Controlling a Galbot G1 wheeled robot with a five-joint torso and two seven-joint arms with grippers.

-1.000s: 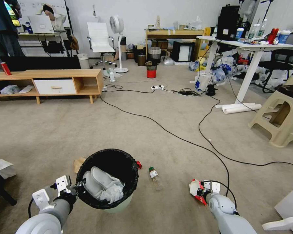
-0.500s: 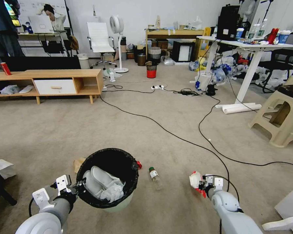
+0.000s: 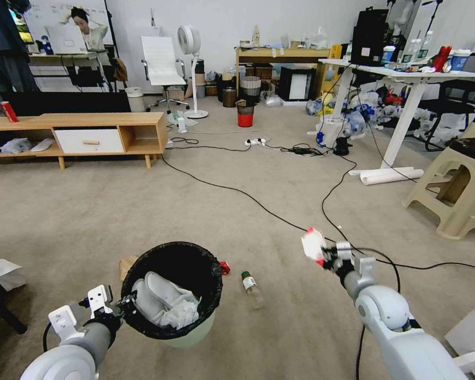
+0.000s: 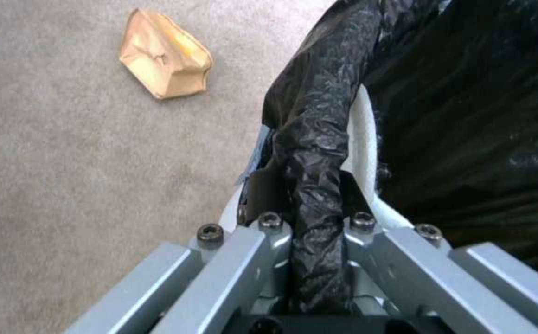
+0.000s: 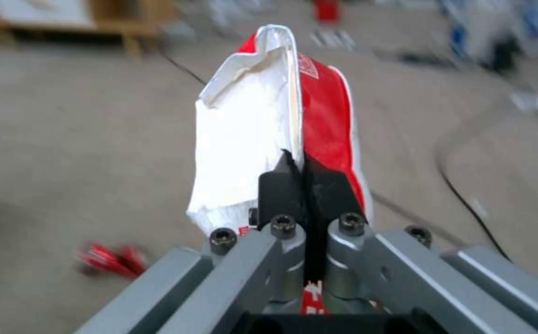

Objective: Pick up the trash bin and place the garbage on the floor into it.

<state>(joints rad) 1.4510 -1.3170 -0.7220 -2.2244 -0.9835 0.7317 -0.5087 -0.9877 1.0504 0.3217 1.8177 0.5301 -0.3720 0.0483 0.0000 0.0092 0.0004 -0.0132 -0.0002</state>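
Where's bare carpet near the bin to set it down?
Bare carpet ahead of the trash bin, up to the black cable, and off to its left toward the wooden cabinet. Crowded close in: brown paper bag left, red wrapper and bottle right.

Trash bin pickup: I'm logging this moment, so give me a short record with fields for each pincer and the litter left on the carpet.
left pincer: shut on the trash bin rim
right pincer: raised, shut on the red-and-white paper bag
floor litter: bottle, brown paper bag, red wrapper
bin contents: white tissues
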